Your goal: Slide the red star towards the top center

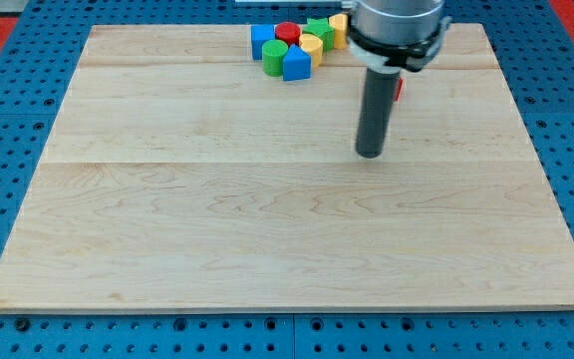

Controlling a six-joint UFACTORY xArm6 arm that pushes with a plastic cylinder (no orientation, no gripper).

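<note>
The red star is almost wholly hidden behind the rod; only a red sliver shows at the rod's right side, near the view's top right. My tip rests on the board just below and slightly left of that sliver. A cluster of blocks sits at the top centre: a blue block, a red cylinder, a green cylinder, a blue block, a yellow block, a green block and a yellow block partly behind the arm.
The wooden board lies on a blue pegboard. The arm's body covers the top edge right of the cluster.
</note>
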